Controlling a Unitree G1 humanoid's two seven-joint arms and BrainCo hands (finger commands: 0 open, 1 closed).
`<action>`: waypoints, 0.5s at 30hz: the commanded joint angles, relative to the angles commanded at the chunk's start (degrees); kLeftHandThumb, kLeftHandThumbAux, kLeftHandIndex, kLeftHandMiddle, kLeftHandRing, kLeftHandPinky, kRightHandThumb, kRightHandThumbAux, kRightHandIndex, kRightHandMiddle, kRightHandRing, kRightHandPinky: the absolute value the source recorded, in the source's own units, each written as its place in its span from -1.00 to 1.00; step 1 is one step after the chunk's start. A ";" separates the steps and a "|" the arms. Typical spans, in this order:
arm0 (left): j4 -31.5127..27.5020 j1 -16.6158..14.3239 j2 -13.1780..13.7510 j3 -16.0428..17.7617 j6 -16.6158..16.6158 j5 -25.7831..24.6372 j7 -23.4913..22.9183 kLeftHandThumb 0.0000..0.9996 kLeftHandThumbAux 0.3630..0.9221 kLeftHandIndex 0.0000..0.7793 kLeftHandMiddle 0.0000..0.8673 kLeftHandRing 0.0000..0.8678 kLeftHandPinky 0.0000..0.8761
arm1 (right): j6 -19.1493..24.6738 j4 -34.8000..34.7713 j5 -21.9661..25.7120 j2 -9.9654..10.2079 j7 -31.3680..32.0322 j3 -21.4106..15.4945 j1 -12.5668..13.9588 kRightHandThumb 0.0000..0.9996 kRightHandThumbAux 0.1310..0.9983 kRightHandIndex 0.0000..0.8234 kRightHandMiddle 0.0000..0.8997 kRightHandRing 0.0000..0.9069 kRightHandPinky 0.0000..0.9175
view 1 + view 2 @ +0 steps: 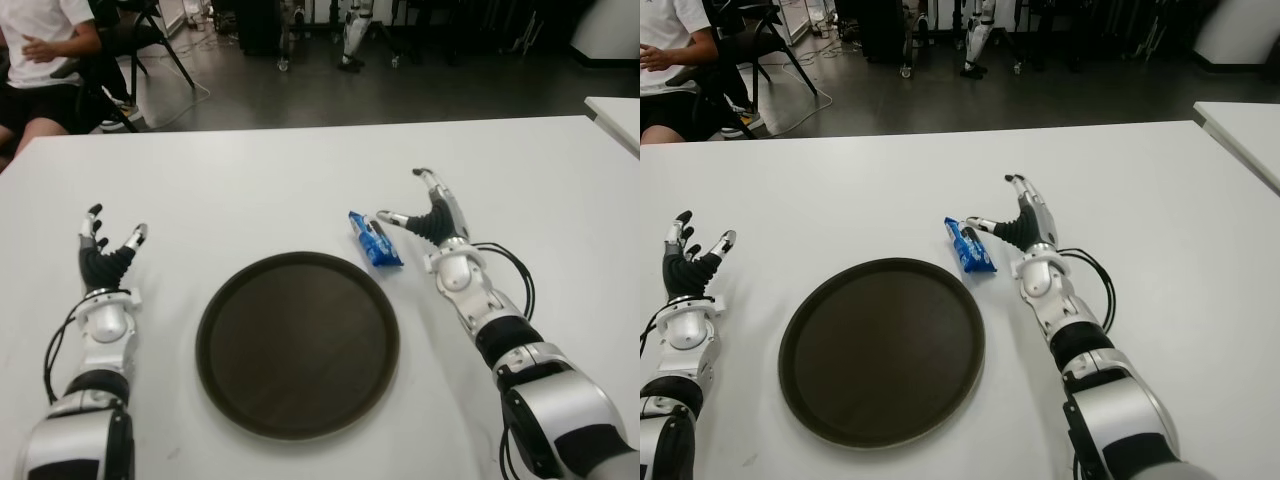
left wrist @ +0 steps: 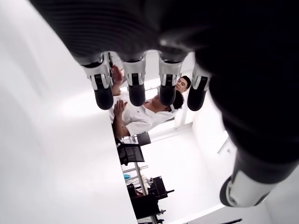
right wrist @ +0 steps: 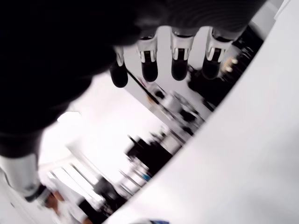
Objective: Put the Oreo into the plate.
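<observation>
Left eye view: the Oreo packet [image 1: 375, 239] lies on the table [image 1: 250, 180], just past the far right rim of the plate [image 1: 298, 343], not yet picked up

The right hand [image 1: 428, 215] sits just right of the plate's far edge, beside the packet, fingers spread and holding nothing, thumb tip near the wrapper. The left hand [image 1: 107, 250] shows left of the plate, also spread and empty. The packet looks light, its film wrapper probably slippery and the biscuits inside brittle, so a gentle pinch across its narrow middle seems best
</observation>
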 joint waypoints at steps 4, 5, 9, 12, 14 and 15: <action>0.13 -0.16 -0.31 0.05 0.09 0.01 0.19 -1.00 0.21 -1.00 -1.00 -1.00 -1.00 | 1.63 -2.39 0.67 0.08 2.43 -0.06 0.83 -0.90 0.08 -1.00 -1.00 -1.00 -0.91; 0.12 -0.18 -0.36 0.06 0.11 0.00 0.18 -1.00 0.21 -1.00 -1.00 -1.00 -1.00 | 2.06 -2.87 0.92 0.15 3.15 -0.12 0.97 -0.87 0.07 -1.00 -1.00 -1.00 -0.91; 0.11 -0.25 -0.34 0.04 0.33 0.03 0.14 -1.00 0.21 -1.00 -1.00 -1.00 -1.00 | 3.63 -4.34 1.52 0.11 5.23 -0.18 1.28 -0.84 0.04 -1.00 -1.00 -1.00 -0.92; 0.13 -0.34 -0.36 -0.12 0.38 0.25 0.38 -1.00 0.20 -1.00 -1.00 -1.00 -1.00 | 4.86 -5.22 1.63 0.08 6.21 0.00 1.41 -0.83 0.03 -1.00 -1.00 -1.00 -0.93; 0.12 -0.40 -0.42 -0.25 0.39 0.42 0.57 -1.00 0.21 -1.00 -1.00 -1.00 -1.00 | 5.61 -5.71 1.59 0.09 6.76 0.09 1.46 -0.81 0.04 -1.00 -1.00 -1.00 -0.91; 0.15 -0.40 -0.39 -0.28 0.40 0.46 0.55 -1.00 0.21 -1.00 -1.00 -1.00 -1.00 | 6.06 -6.00 1.40 0.05 6.98 0.24 1.50 -0.81 0.04 -1.00 -1.00 -1.00 -0.91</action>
